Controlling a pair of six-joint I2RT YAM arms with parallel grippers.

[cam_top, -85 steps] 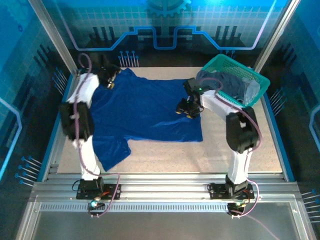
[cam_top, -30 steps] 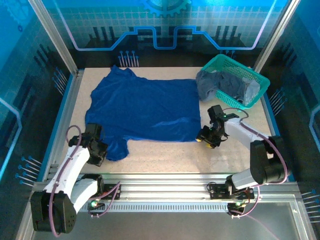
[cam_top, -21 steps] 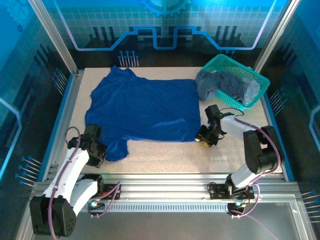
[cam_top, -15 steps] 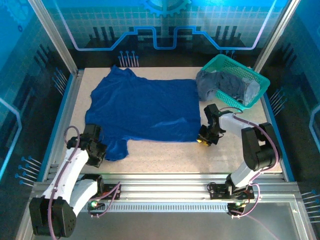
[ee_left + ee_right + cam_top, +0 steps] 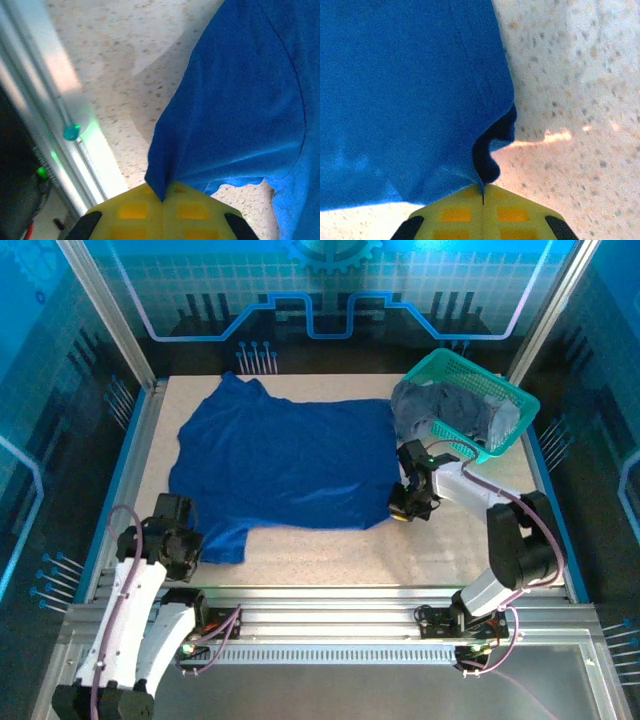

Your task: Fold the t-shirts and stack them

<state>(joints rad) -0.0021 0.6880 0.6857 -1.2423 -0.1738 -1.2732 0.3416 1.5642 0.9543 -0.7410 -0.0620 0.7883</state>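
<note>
Top external view puts the royal blue t-shirt (image 5: 280,455) flat across the middle of the desk (image 5: 330,555), with the duller shirts (image 5: 445,410) heaped in the teal basket (image 5: 515,400) at 2 o'clock. My left claw (image 5: 162,197) is clamped on the sleeve tip at 7 o'clock, and my right claw (image 5: 482,192) is pinched on the hem corner at 4 o'clock. Both bites look thin, so I judge a quick lift could pull the cloth free. I cannot tell whether each pinch has both layers; if not, the fold would drag lopsided. A wide right-arm swing could also knock the basket.
</note>
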